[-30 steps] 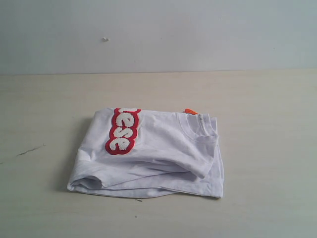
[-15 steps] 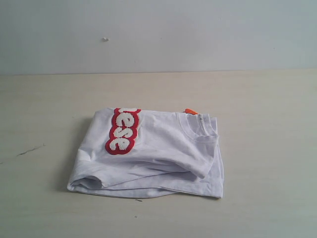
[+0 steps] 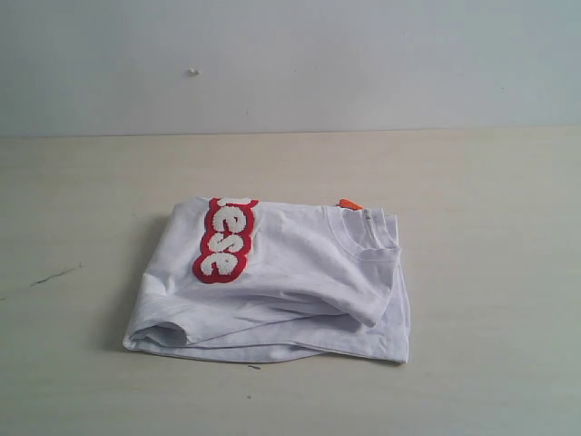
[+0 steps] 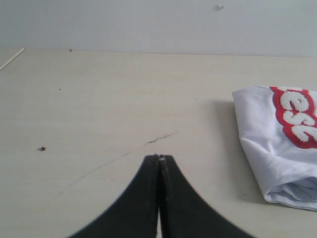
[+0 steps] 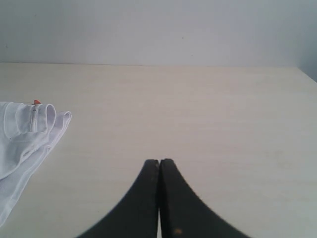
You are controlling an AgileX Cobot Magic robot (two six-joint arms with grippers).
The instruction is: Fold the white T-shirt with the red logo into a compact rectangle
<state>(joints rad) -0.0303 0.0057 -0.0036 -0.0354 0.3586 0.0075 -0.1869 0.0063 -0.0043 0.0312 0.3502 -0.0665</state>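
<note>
White T-shirt (image 3: 290, 286) sits folded | left gripper (image 4: 159, 158), right gripper (image 5: 159, 161) pressed together, empty | you could gently flatten its 4 o'clock flap (image 3: 370, 307)

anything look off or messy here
The shirt is folded but untidy: its top layer sags in a loose flap at the right, short of the lower layers' edge. The logo wraps out of sight over the far fold.

Light: was bright, even, diffuse, cool-toned.
Shadow: soft, faint, lay on table (image 3: 490, 272) left of white T-shirt (image 3: 290, 282) in ext. view.
Sharpness: pics were slightly soft, low-res.
</note>
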